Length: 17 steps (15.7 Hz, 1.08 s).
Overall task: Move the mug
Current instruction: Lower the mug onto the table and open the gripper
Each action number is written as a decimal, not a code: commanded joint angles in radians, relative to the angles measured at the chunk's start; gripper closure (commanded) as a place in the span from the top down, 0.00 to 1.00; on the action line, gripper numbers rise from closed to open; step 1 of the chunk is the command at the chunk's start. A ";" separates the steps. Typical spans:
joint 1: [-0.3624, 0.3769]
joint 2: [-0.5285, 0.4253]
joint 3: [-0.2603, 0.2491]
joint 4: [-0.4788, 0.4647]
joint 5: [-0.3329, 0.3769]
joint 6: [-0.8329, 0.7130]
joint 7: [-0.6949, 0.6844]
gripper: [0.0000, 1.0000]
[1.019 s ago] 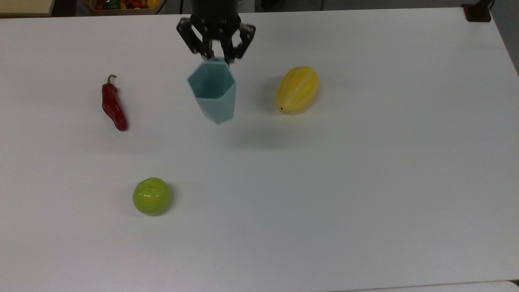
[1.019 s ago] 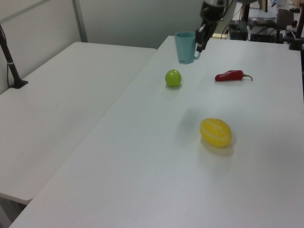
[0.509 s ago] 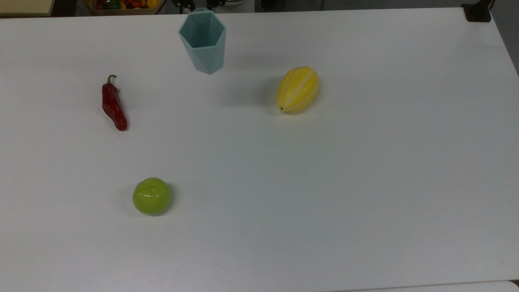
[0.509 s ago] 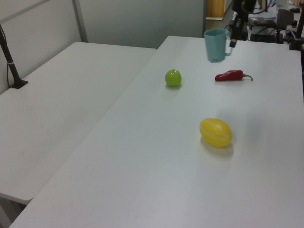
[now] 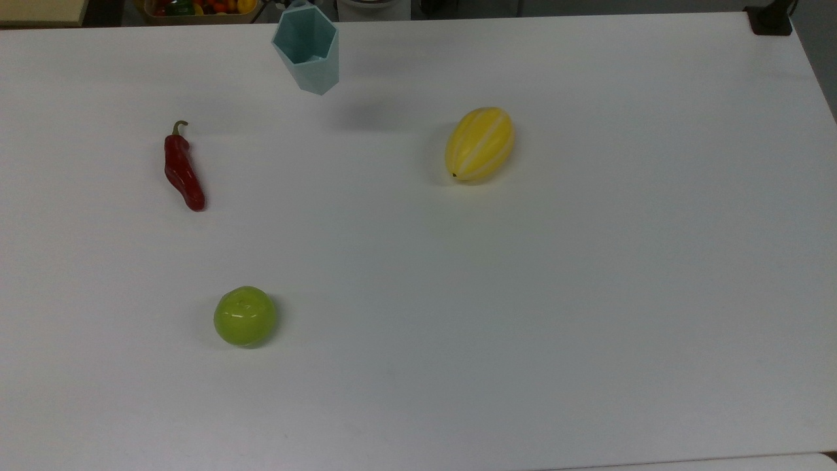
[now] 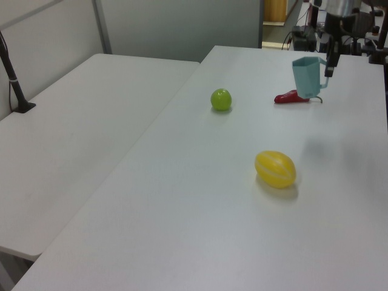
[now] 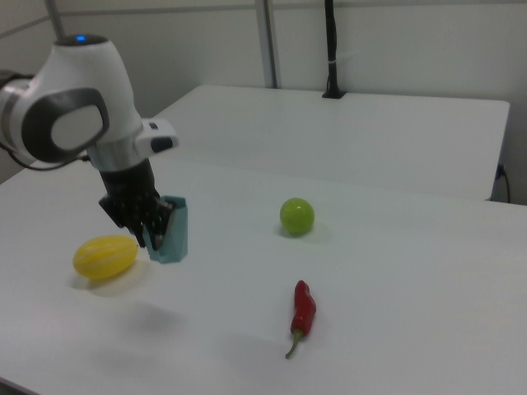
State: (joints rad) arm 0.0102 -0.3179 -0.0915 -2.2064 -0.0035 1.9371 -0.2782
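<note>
mug pale teal, six-sided, narrowing toward its base, mouth up. held off the tabletop; a soft shadow lies on the surface below and to the top view's right of it. in the top view it sits near the far edge of the tabletop, between the pepper and the melon but farther back than both. in the left view the mug hangs in front of the pepper and hides part of it; a loop handle runs from the rim down toward the base on the left view's right. in the right view the mug hangs just beside the melon, on the right view's right of it.

claw dark, clenched on the mug at the handle side, fingers reaching down from the white arm. in the left view the claw comes down from above onto the mug's rim on the left view's right.

red pepper lies flat on the top view's left, stem pointing to the far edge, well apart from the mug. yellow melon with pale stripes lies on its side on the top view's right of the mug. green apple sits nearer the front edge, well apart from all the rest.

second white table stands alongside, on the left view's left.
</note>
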 commanded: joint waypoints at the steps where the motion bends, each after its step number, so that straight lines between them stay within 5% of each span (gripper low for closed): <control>1: -0.013 -0.033 -0.001 -0.172 0.016 0.179 -0.033 0.00; 8: -0.018 0.009 -0.005 -0.340 0.016 0.483 -0.033 0.00; 17: -0.033 0.105 -0.005 -0.352 0.016 0.566 -0.035 0.00</control>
State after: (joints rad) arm -0.0173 -0.2243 -0.0926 -2.5498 -0.0035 2.4763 -0.2872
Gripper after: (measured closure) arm 0.749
